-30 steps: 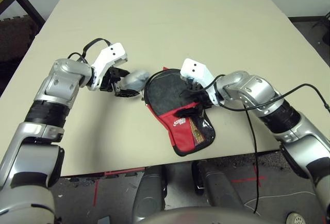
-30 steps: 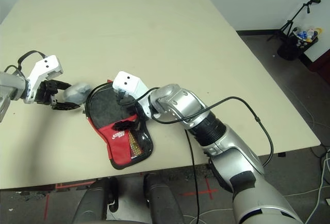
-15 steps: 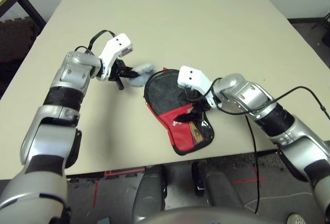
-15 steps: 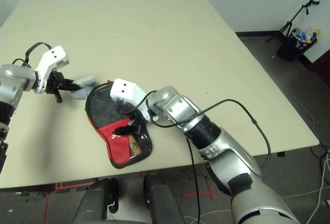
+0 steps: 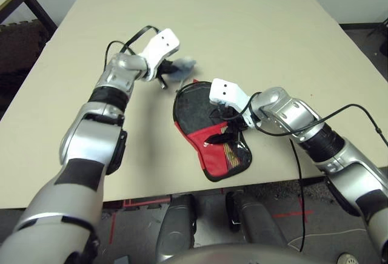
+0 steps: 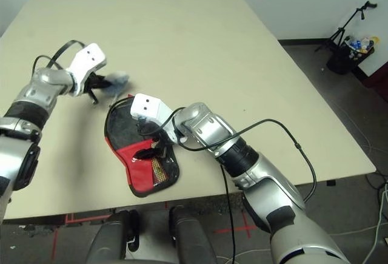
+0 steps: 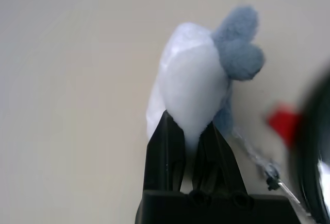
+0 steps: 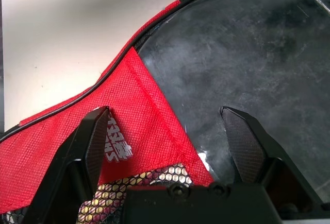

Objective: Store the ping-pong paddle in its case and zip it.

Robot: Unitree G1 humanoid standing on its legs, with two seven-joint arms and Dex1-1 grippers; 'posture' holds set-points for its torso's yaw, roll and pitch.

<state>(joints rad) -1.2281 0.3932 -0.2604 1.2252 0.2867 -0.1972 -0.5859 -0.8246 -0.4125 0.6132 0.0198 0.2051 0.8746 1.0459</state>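
Observation:
The case point(image 5: 213, 150) lies flat near the table's front edge, red lower part and mesh pocket toward me. In its upper part a round black scuffed surface point(image 8: 247, 54) shows, apparently the paddle's face point(image 5: 194, 109); the handle is hidden under the red fabric point(image 8: 139, 100). My right gripper point(image 8: 165, 113) hovers open just above the case, fingers spread wide over the red part, as the left eye view also shows point(image 5: 226, 132). My left gripper point(image 7: 188, 126) is shut on the small grey soft lump point(image 7: 193, 74), held beyond the case's far left rim point(image 5: 183, 65).
The beige table point(image 5: 242, 27) stretches far and wide beyond the case. A black cable point(image 5: 297, 173) from my right arm hangs over the front edge. Dark furniture point(image 5: 24, 0) stands off the table's far left corner.
My left gripper has carried the grey lump away from the case's left rim, farther up the table. My right gripper has stayed over the case's red part.

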